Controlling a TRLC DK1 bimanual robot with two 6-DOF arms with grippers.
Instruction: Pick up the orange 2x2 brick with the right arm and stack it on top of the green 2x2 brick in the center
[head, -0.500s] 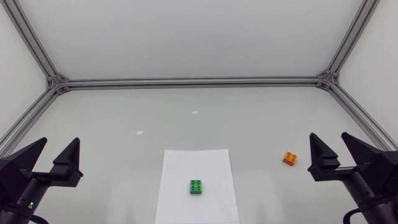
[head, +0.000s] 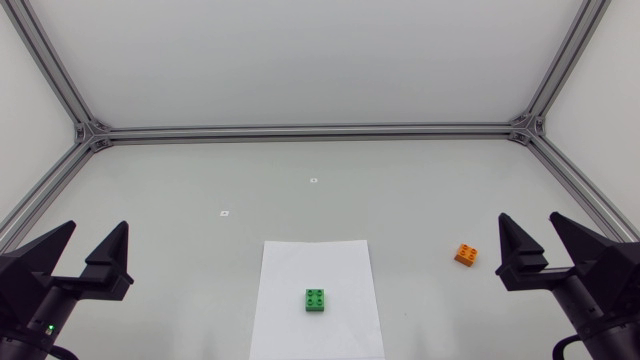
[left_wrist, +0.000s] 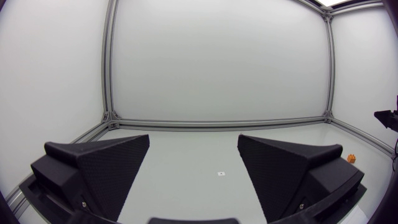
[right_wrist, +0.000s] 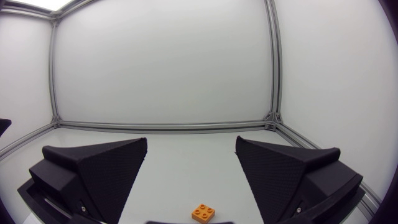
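Head cam: fixed high on the near side, tilted down and forward over the tabletop (head: 420, 190). It covers the tabletop out to the far frame rail (head: 310, 131), with the left gripper (head: 96, 228) and right gripper (head: 528, 220) in the near corners.

Left wrist cam: low behind its own spread fingers (left_wrist: 99, 165), facing level across the tabletop to the far wall.

Right wrist cam: same mount and heading, from the other side.

Overlap: the orange brick (right_wrist: 204, 213) is close in the right wrist view, just ahead between its fingers. In the left wrist view it is small and far off to the side; in the head view it is near the right gripper. Each wrist view also catches a dark tip of the other gripper far out sideways.
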